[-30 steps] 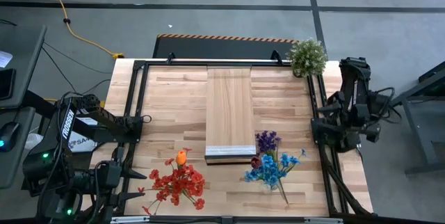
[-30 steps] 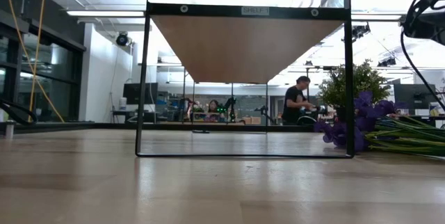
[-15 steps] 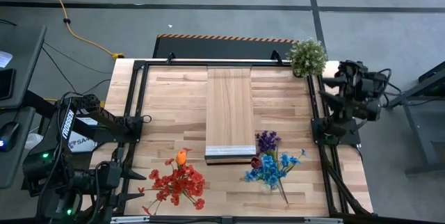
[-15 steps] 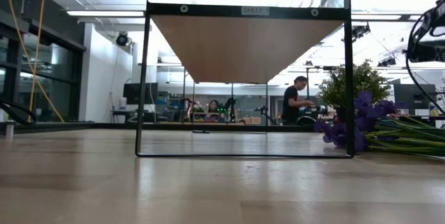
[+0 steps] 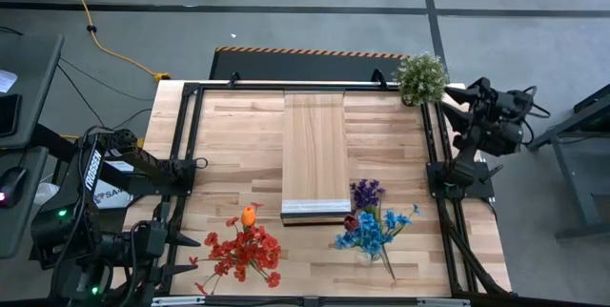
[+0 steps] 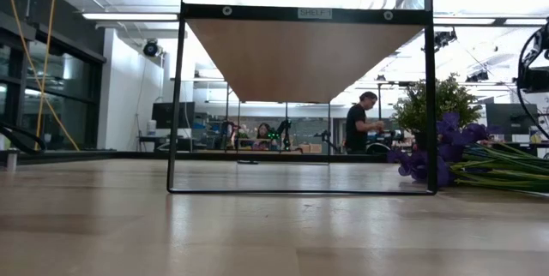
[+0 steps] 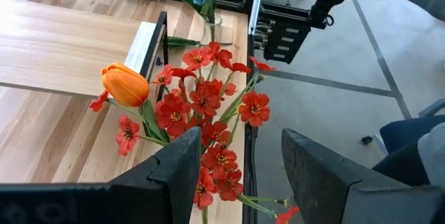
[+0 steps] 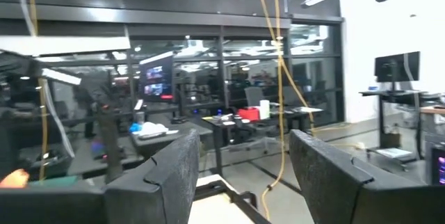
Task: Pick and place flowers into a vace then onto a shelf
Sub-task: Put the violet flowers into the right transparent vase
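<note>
Both grippers have their fingers spread with nothing between them: the right gripper (image 5: 474,107) is raised beside the table's right edge, the left gripper (image 7: 235,165) is also raised at the left front corner. Red and orange flowers (image 5: 246,248) lie just ahead of the left gripper, while blue and purple flowers (image 5: 372,223) lie beside the shelf (image 5: 315,150), well apart from the right gripper.

Red flowers (image 5: 246,252) with one orange tulip (image 5: 249,215); blue and purple flowers (image 5: 370,221) (green stems); light-wood shelf (image 5: 315,145), pale grey-white front edge; slatted tan surface (image 5: 229,145).
</note>
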